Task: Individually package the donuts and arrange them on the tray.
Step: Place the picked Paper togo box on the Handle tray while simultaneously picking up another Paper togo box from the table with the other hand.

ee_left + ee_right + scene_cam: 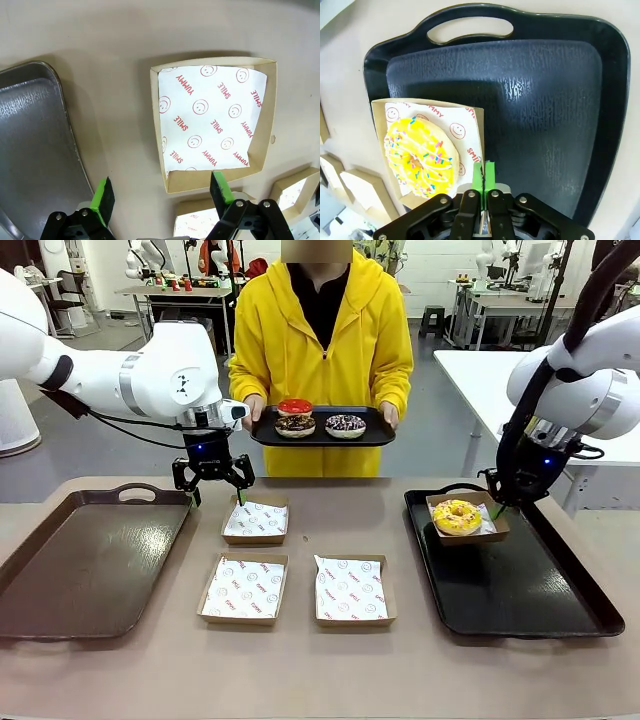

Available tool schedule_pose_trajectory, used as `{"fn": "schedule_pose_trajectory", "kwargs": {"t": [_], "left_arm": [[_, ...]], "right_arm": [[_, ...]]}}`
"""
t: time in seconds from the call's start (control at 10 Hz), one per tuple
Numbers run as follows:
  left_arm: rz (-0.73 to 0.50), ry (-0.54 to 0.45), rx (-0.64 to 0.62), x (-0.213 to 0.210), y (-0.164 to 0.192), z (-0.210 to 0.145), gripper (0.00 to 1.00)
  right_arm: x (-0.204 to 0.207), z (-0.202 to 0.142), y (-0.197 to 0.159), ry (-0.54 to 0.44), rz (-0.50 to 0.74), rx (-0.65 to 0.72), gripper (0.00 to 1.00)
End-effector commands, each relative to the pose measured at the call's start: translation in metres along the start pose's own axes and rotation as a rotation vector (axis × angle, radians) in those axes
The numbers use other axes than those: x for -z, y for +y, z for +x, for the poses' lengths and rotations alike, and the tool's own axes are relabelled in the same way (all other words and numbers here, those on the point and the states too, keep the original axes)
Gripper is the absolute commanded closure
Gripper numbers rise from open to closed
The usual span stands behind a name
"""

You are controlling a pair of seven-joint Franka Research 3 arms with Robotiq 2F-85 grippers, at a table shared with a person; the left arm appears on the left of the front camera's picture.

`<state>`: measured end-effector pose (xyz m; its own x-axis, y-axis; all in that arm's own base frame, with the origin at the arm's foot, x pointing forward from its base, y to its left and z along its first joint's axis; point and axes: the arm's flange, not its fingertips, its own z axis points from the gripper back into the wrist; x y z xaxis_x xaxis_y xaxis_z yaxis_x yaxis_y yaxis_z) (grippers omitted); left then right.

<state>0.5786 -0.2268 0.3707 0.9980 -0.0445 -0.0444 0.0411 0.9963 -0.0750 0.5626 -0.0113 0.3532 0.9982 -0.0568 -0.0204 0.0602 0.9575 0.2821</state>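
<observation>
Slippage is the main worry. The right gripper (483,175) has its green pads pressed together on the thin side wall of the cardboard box (467,130) that holds the yellow-iced donut (420,155). So narrow a pinch could let the box tilt or twist and slide the donut out onto the black tray (545,100). In the right wrist view the donut lies just left of the pads, in the lower left of the frame, inside the box at the tray's left side. The left gripper (162,194) hangs spread and empty over a paper-lined empty box (212,125) in the middle of its frame. If it descends there, a finger could crush the near wall. Three more donuts (295,424) sit on the person's tray (320,441), at top centre of the front view.
</observation>
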Motion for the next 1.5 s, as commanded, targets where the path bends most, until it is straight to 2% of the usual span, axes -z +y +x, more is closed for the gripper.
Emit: {"fn": "schedule_pose_trajectory", "kwargs": {"t": [0.0, 0.1, 0.2, 0.3, 0.7, 1.4], "left_arm": [[0.0, -0.001, 0.0, 0.0, 0.0, 0.0, 0.0], [0.0, 0.0, 0.0, 0.0, 0.0, 0.0, 0.0], [0.023, 0.005, -0.016, 0.004, -0.002, 0.003, 0.0], [0.037, -0.003, -0.053, 0.008, -0.003, 0.005, 0.0], [0.113, -0.101, -0.234, 0.021, -0.004, 0.006, 0.0], [0.129, -0.091, -0.246, 0.043, -0.007, 0.005, 0.0]], "right_arm": [[-0.002, -0.002, -0.001, -0.002, 0.003, -0.014, 0.99], [0.0, 0.0, 0.0, 0.0, 0.0, 0.0, 0.99], [-0.001, -0.002, 0.011, -0.027, -0.094, -0.007, 0.99], [-0.002, 0.0, 0.018, -0.012, -0.117, 0.013, 0.99], [-0.012, 0.012, 0.022, -0.015, -0.108, 0.033, 0.99], [-0.001, 0.038, 0.023, 0.018, -0.132, 0.066, 0.99]]}}
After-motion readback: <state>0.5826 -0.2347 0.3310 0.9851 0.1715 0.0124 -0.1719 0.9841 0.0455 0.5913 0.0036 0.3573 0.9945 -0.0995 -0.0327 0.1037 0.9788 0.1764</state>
